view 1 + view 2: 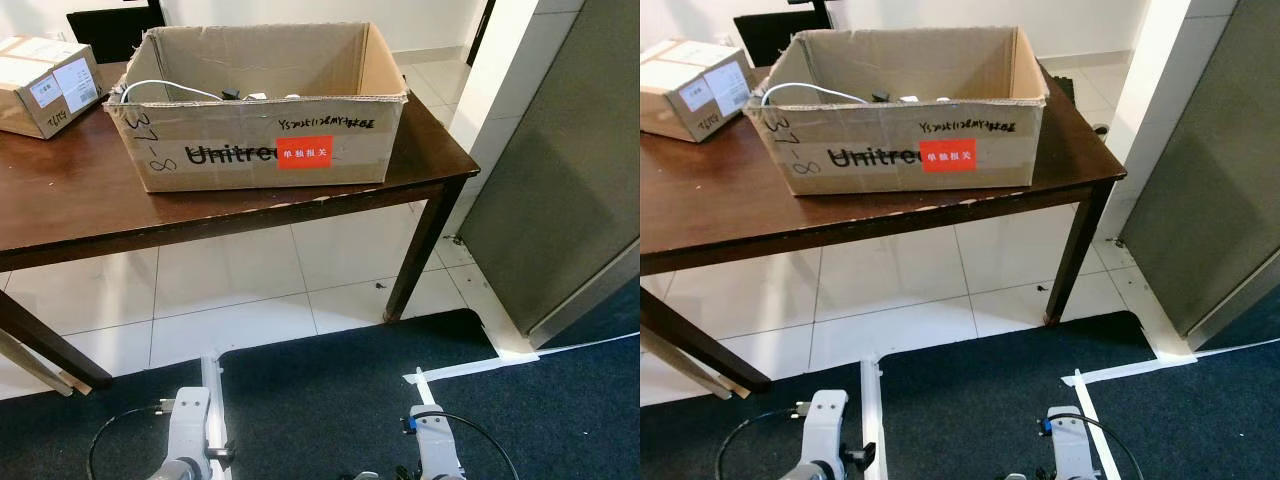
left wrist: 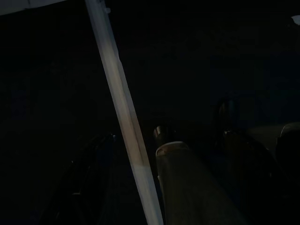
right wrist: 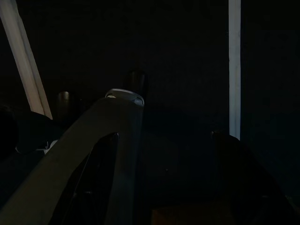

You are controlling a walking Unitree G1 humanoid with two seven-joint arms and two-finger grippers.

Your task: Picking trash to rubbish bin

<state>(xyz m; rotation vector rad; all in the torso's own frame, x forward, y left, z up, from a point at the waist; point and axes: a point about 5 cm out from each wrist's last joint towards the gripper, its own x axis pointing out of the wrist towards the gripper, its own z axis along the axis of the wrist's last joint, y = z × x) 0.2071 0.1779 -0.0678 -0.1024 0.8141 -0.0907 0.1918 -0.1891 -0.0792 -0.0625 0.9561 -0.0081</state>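
White tiles [image 1: 240, 270] and a dark mat [image 1: 350, 400] cover the floor under a brown table [image 1: 70, 200]. No trash and no bin can be made out for sure. A big box [image 1: 260, 110] sits on the table near its right end. Small things and a white cable [image 1: 165, 88] lie inside it, likely dropped there to keep them together. They may be the trash, but that is only a guess. A small box [image 1: 45, 85] sits at the far left of the table.

Both arms hang low by the robot's legs, well below the table and far from the big box, so the robot looks idle. The left arm [image 1: 190, 425] and the right arm [image 1: 435, 440] show at the bottom of the head views. The wrist views are very dark, with white tape [image 2: 122, 117] on the mat. Whether each claw is wide or narrow cannot be told. Neither seems to hold anything.
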